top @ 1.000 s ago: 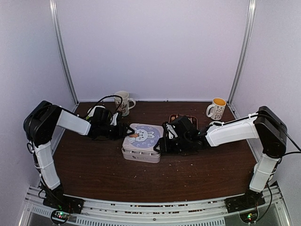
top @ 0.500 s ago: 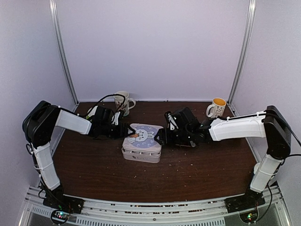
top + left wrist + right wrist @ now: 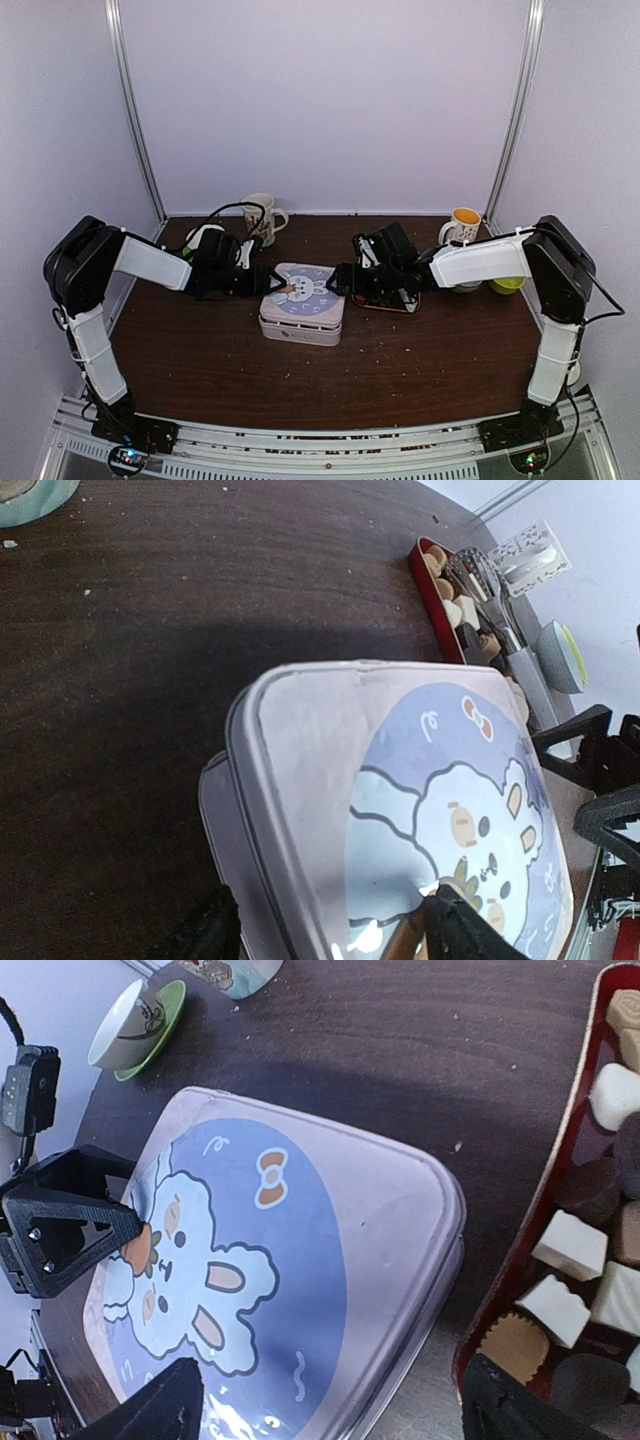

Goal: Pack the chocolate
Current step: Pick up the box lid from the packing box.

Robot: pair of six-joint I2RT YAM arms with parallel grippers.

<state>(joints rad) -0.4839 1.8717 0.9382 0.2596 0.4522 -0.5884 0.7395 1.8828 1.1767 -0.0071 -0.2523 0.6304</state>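
Note:
The chocolate (image 3: 572, 1245), white, tan and dark pieces, lies in a red tray (image 3: 528, 1250) just right of a lilac tin (image 3: 303, 303) with a rabbit lid (image 3: 270, 1260). In the left wrist view the chocolate (image 3: 455, 610) lies under silver tongs (image 3: 490, 595). My left gripper (image 3: 330, 920) is open astride the tin's left end, with one fingertip (image 3: 445, 905) on the lid. My right gripper (image 3: 335, 1405) is open over the tin's right corner, with one finger above the tray's edge. From above, the left gripper (image 3: 275, 285) and right gripper (image 3: 345, 280) face each other across the tin.
A white mug (image 3: 262, 217) stands at the back left and a mug with a yellow inside (image 3: 462, 230) at the back right. A green cup (image 3: 508, 284) sits right of the tray. A cup on a green saucer (image 3: 135, 1022) stands behind the left gripper.
My right gripper has opened wider and drawn back from the tin's near right side toward its far right corner. The left gripper has stayed at the tin's left end.

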